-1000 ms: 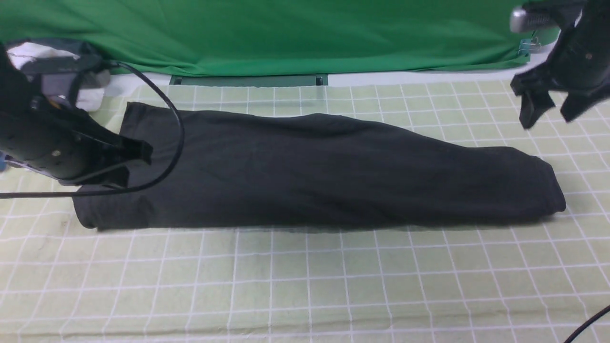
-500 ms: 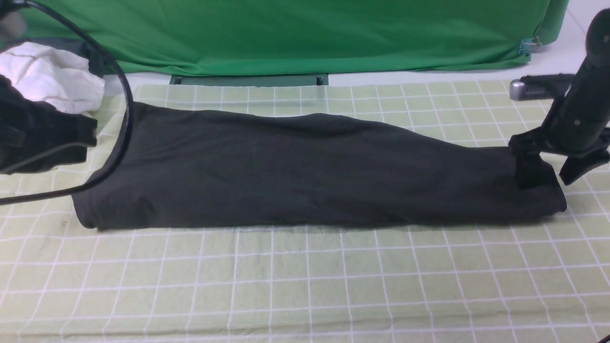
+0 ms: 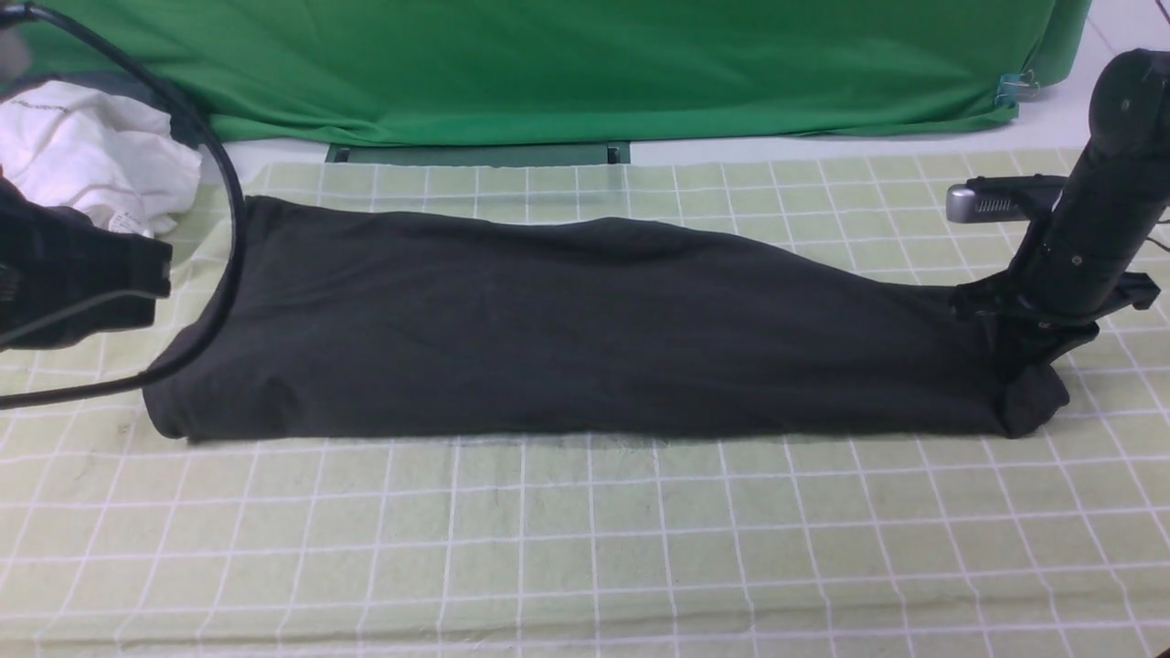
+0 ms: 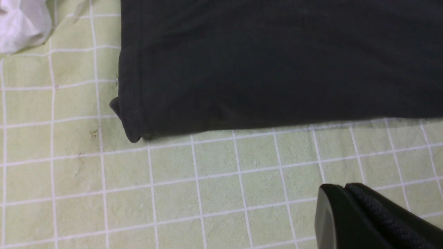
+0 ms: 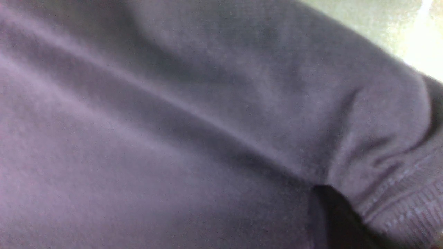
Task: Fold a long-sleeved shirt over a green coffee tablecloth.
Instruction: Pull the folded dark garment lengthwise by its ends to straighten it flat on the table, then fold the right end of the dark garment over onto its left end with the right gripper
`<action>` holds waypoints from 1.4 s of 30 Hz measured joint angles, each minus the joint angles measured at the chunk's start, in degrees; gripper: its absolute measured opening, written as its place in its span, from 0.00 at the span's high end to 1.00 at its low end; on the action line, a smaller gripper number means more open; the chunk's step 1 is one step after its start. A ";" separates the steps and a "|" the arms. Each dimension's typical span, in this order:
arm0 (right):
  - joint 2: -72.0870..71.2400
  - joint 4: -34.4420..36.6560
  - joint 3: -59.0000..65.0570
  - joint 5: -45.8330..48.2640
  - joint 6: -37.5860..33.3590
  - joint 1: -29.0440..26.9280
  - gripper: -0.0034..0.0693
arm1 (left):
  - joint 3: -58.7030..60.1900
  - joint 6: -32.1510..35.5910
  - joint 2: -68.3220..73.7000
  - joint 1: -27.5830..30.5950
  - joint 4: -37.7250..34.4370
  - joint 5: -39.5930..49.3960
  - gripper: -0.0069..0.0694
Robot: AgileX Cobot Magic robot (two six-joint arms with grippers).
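My right pincer: (image 3: 1013, 375) its tips are pressed together on a bunched pinch of cloth at the shirt's right end, with creases running into them.
My left pincer: (image 4: 345, 187) pressed together on nothing, over the tablecloth near the shirt's left end.
Shirt: a large black cotton long-sleeved shirt (image 3: 567, 329), lying as a long, wide strip that runs from my right pincer across to just beside my left one. A ribbed, stitched edge (image 5: 412, 214) sits close by my right tips.
Under it: a pale-green tablecloth with a thin white grid (image 3: 594, 539), reaching nearer to me than both pincers.
Beyond my left pincer: a crumpled white cloth garment (image 3: 101, 151).
Step, as I judge it: taking hold of the right end to fold it inward; the final bundle is some way off.
Slip risk: my pinch may have only the upper layers, so a lift could peel them away and leave the lower ones behind.
Drag risk: if I pull sideways before raising, the whole strip could skew, and any tablecloth nipped underneath would ruck up with it.
Snag risk: the black cable (image 3: 224, 283) beside my left pincer crosses the view of the shirt's left end; if it sags that low, it could rumple that end. I cannot tell whether it touches.
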 joint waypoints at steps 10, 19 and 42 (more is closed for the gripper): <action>-7.54 -6.74 0.00 1.45 3.33 -5.81 0.88 | 0.00 0.00 0.00 0.00 0.00 0.28 0.89; -11.81 3.78 -7.42 6.88 4.33 -2.22 0.88 | 0.00 0.00 0.00 0.00 0.00 0.28 0.89; 0.39 32.35 -31.66 -2.02 4.76 32.35 0.88 | 0.00 0.00 0.00 0.00 -2.39 -1.04 0.89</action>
